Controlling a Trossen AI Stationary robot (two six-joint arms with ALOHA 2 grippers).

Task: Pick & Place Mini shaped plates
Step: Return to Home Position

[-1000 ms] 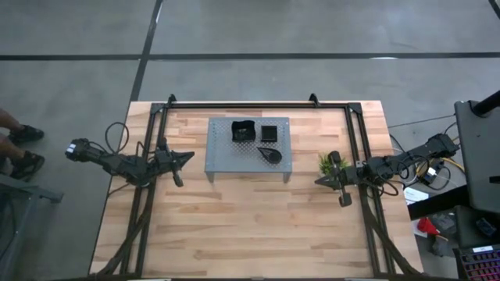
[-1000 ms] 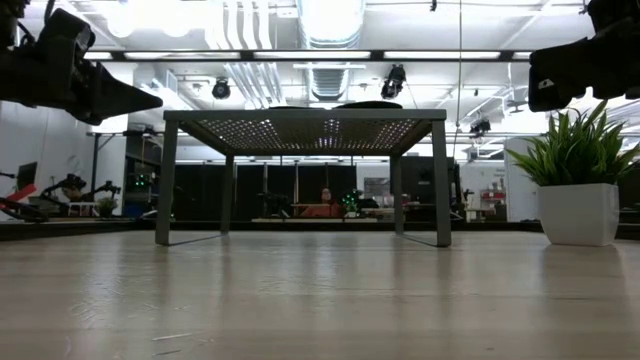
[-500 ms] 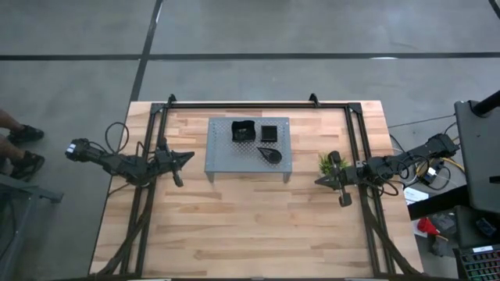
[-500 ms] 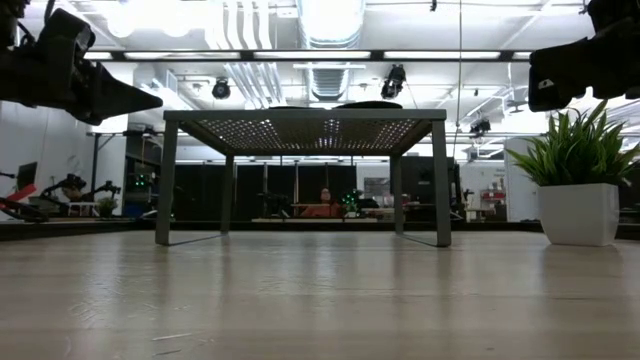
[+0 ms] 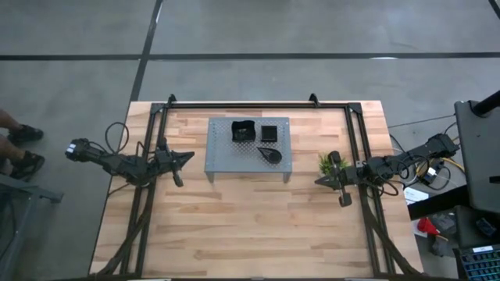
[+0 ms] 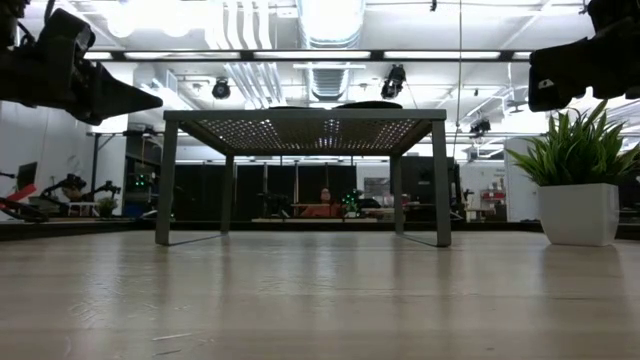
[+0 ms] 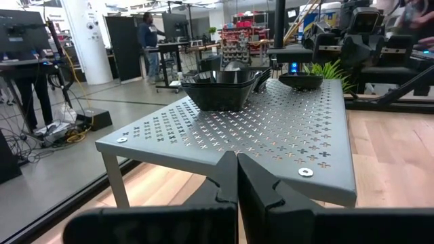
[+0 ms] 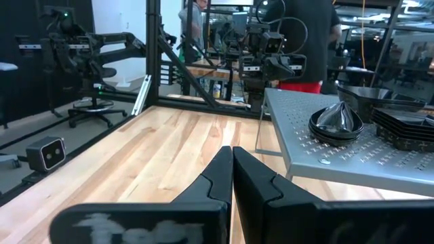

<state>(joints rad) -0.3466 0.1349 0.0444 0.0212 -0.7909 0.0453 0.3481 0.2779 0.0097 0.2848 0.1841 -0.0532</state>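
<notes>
The pale wooden table point(image 5: 234, 226) stood on a grey concrete floor point(image 5: 312, 31) crossed by dark lines. At the table's 12 o'clock sat the grey perforated rack point(image 5: 223, 162). Every one of the mini shaped plates point(image 5: 269, 133) I could see lay on top of it. A bigger square pile point(image 5: 243, 130) was at the rack's 11 o'clock, a smaller square one at 1 o'clock, and the drop-shaped plates point(image 5: 269, 154) at 4 o'clock.

The left claw point(image 5: 190, 155) hung at the rack's 9 o'clock and the right claw point(image 5: 317, 181) at its 4 o'clock, just at 6 o'clock of the small green plant point(image 5: 324, 162). Each wrist camera showed its own fingers pressed tip to tip with nothing between them.

From above, the plant was only a tuft of leaves. The table-level camera showed its white pot point(image 6: 578, 213), the rack's legs, both arms raised clear of the wood, and bright ceiling lights point(image 6: 330, 20). From there the plates were barely dark rims over the rack top.

The wrist cameras showed the piles nested in layers and people standing among workstations point(image 7: 146, 34). Overhead, only someone's shoes point(image 5: 19, 148) showed, on the floor at the table's 9 o'clock.
</notes>
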